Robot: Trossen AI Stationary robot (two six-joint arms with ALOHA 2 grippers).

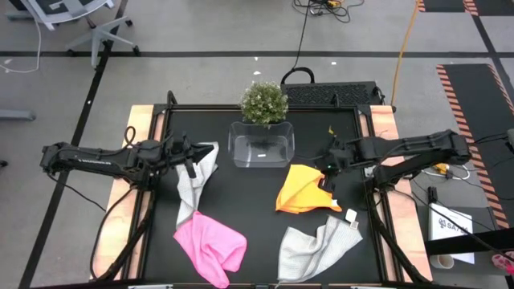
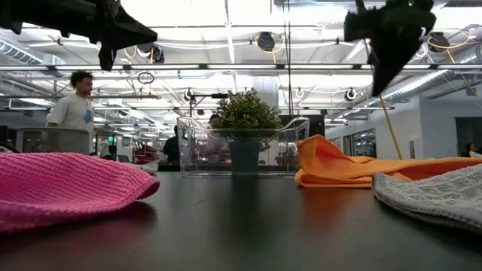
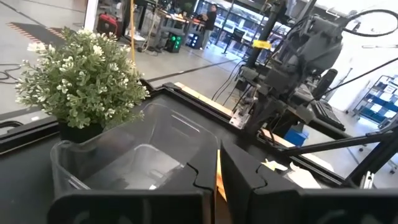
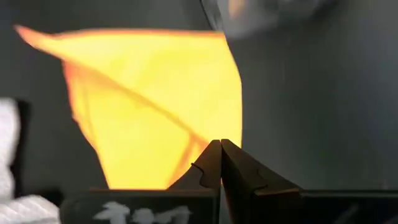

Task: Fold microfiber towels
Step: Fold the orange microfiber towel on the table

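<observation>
Right pincer (image 4: 221,144) closed, empty, poised above orange towel (image 4: 155,99). Judged soft, light, limp (bunches readily): take a free corner. Left pincer (image 1: 193,164) near-closed, nothing visibly held.

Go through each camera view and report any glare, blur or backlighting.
High view: evenly lit, sharp. Low view: bright ceiling lights silhouette both arms; the bright pink microfiber towel in the foreground is soft. Left wrist view: the clear plastic tub catches pale reflections, and the room behind is slightly soft. Right wrist view: the orange-yellow microfiber towel is blurred and glowing, the tub's edge a smear.
</observation>
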